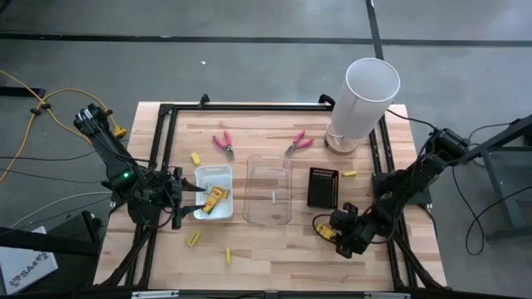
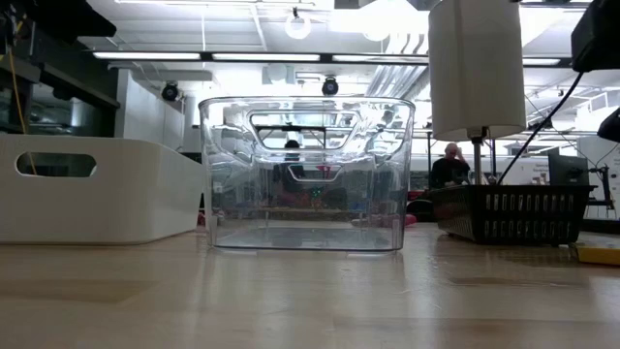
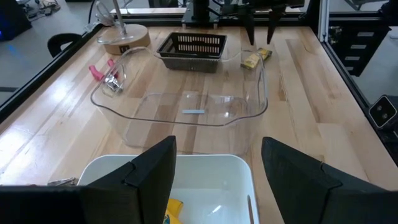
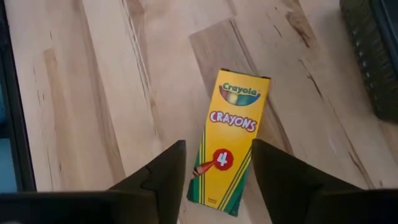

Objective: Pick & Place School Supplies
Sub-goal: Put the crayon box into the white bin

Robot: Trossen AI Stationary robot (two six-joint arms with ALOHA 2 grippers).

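My right gripper (image 4: 217, 169) is open over a yellow Crayola crayon box (image 4: 231, 142) that lies flat on the wood near the table's right front (image 1: 324, 231); the fingers stand on either side of the box's near end. My left gripper (image 3: 214, 180) is open over the white tray (image 1: 214, 193), which holds a yellow box (image 3: 174, 211). Two pink-handled pliers (image 1: 223, 143) (image 1: 298, 143) lie toward the far side. Small yellow pieces (image 1: 196, 158) (image 1: 194, 238) (image 1: 229, 255) (image 1: 350, 174) are scattered on the table. A black mesh basket (image 1: 322, 187) sits right of the clear tray (image 1: 270, 189).
The tall white cylinder (image 1: 366, 95) stands on a round base at the far right corner. A black frame rail (image 1: 249, 106) runs around the tabletop. Bare wood lies along the near edge in front of the trays. A person shows in the room beyond (image 2: 449, 165).
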